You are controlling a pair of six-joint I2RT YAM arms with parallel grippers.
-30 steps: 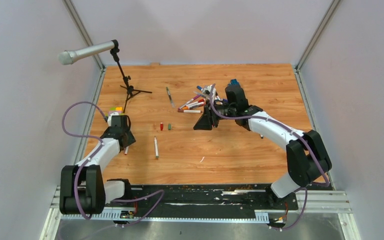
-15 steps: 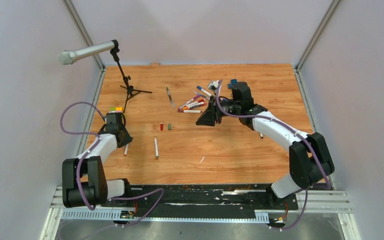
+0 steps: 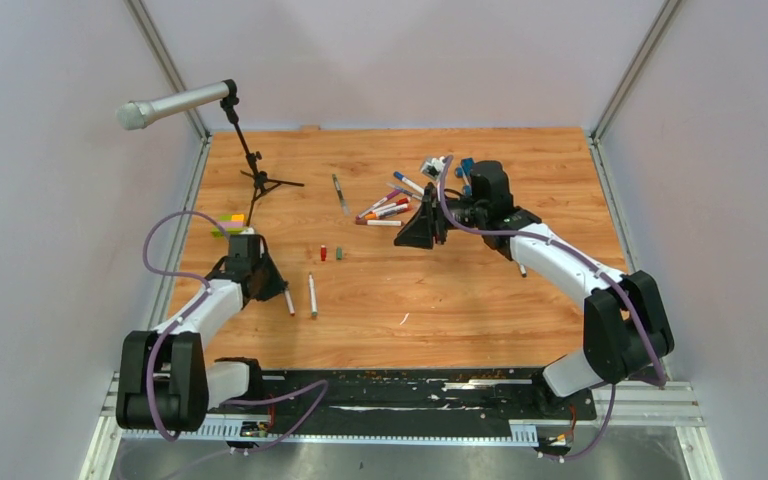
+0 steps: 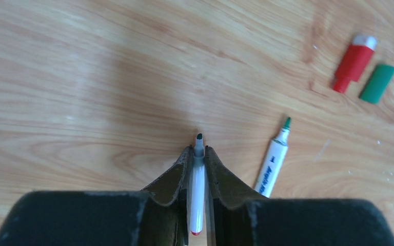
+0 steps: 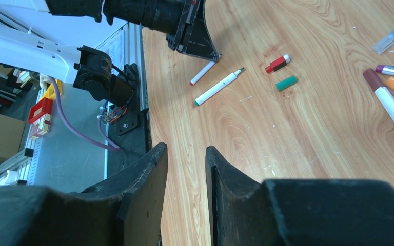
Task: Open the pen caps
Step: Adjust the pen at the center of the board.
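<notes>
My left gripper is shut on a slim white pen whose uncapped dark tip pokes out past the fingertips. In the top view this gripper is low over the table at the left, and the pen sticks out of it. Beside it lies an uncapped green-tipped pen. A red cap and a green cap lie loose farther off. My right gripper is open and holds nothing. It hovers by the pile of capped pens.
A microphone on a tripod stand occupies the back left. A green-yellow brick bar lies behind my left gripper. A blue toy car sits behind my right wrist. A dark pen lies alone at the back centre.
My left gripper has closed on the white pen and carried it to the right, toward the green-tipped pen. My right arm has risen slightly, its jaws unchanged.
</notes>
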